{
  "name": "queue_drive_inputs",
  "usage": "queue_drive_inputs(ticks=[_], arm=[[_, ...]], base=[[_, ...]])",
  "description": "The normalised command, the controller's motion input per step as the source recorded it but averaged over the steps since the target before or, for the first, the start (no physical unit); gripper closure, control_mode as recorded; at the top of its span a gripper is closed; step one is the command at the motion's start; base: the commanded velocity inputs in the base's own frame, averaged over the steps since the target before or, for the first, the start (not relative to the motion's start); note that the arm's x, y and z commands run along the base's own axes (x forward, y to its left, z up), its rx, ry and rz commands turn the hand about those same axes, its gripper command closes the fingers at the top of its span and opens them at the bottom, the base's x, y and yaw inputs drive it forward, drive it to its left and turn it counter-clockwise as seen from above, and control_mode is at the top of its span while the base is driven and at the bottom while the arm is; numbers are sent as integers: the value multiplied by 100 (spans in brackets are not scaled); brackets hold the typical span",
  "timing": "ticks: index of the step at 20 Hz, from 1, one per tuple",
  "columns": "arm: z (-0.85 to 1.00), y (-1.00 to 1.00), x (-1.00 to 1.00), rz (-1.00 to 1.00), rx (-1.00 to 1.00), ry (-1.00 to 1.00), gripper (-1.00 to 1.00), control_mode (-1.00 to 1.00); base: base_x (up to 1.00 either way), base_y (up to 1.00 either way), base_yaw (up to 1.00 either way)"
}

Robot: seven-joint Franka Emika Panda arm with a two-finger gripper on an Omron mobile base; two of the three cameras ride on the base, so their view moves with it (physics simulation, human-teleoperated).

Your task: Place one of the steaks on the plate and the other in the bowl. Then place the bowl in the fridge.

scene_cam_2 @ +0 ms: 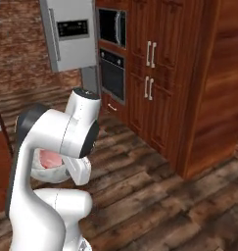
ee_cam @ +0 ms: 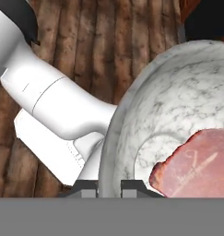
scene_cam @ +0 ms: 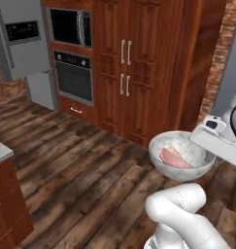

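Observation:
A deep, marbled whitish-grey bowl [scene_cam: 174, 173] hangs in the air above the wooden floor, with one pink steak [scene_cam: 174, 157] lying inside it. My gripper [scene_cam: 201, 142] is shut on the bowl's right rim. In the hand view the two fingertips [ee_cam: 88, 187] pinch the rim of the bowl [ee_cam: 168, 106], and the steak [ee_cam: 201, 166] lies at the lower right. From the right base view the bowl [scene_cam_2: 46, 175] and steak [scene_cam_2: 49, 158] peek out behind my arm. The grey fridge [scene_cam: 22, 39] stands far off at the upper left. The plate is out of view.
A built-in oven [scene_cam: 74, 77] with a microwave [scene_cam: 69, 26] above it stands right of the fridge, then tall wooden cabinets [scene_cam: 139, 63]. A counter corner [scene_cam: 0, 151] juts in at the left. Open wooden floor [scene_cam: 75, 160] lies between me and the fridge.

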Motion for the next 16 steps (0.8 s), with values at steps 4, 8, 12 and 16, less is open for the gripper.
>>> queue_drive_inputs(ticks=[4, 8, 12, 16], arm=[[0, 0, 0, 0, 0, 0, 100, 100], [0, 0, 0, 0, 0, 0, 100, 100], [0, 0, 0, 0, 0, 0, 100, 100], [0, 0, 0, 0, 0, 0, 100, 100]], base=[[74, 0, 82], [77, 0, 72], [88, -2, 62], [68, -39, 38]])
